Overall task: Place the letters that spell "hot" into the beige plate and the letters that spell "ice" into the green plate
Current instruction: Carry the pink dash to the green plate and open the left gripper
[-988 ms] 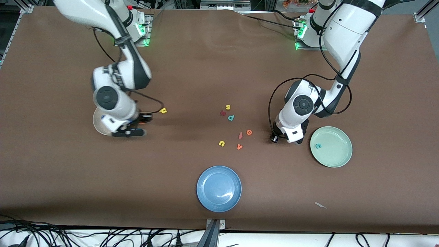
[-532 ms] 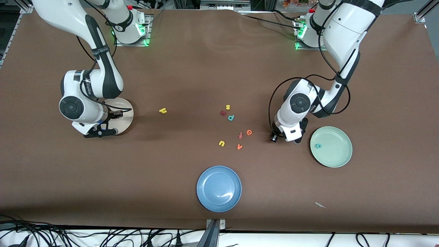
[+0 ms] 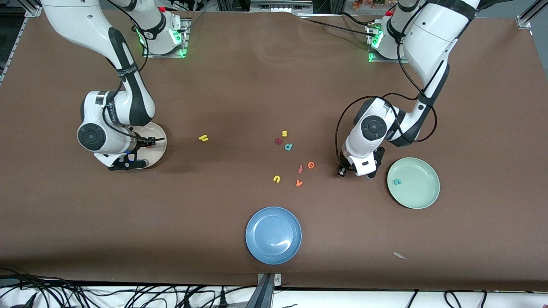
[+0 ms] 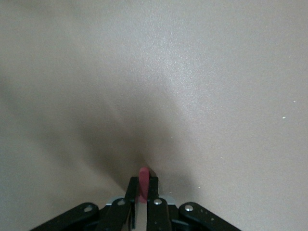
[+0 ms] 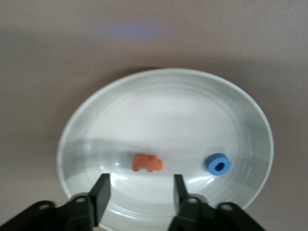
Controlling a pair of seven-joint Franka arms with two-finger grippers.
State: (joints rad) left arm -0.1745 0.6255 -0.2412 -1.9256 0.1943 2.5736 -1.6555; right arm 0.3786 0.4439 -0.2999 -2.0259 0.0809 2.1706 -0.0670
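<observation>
My left gripper (image 4: 143, 185) is shut on the dark red i (image 4: 143, 179), low over the table beside the green plate (image 3: 421, 194); in the front view my left gripper (image 3: 369, 173) hides the i. The teal c (image 3: 397, 182) lies in that plate. My right gripper (image 5: 139, 197) stands open over the inside of the beige plate (image 5: 163, 101), with nothing between its fingers. The orange t (image 5: 147, 163) and blue o (image 5: 218, 164) lie in that plate. The yellow h (image 3: 204, 137) and orange e (image 3: 311, 165) lie on the table. The right hand (image 3: 125, 164) hides much of the beige plate (image 3: 157, 145).
A cluster of loose letters sits mid-table: yellow s (image 3: 284, 133), dark red crooked letter (image 3: 278, 140), teal p (image 3: 288, 146), pinkish-red f (image 3: 300, 168), yellow u (image 3: 276, 179), orange v (image 3: 299, 183). A blue plate (image 3: 273, 235) lies nearer the front camera. A small scrap (image 3: 400, 256) lies near the table edge.
My right arm swung toward its own end of the table and settled over the beige plate, where its gripper opened. The left gripper closed on the dark red i and barely moved.
</observation>
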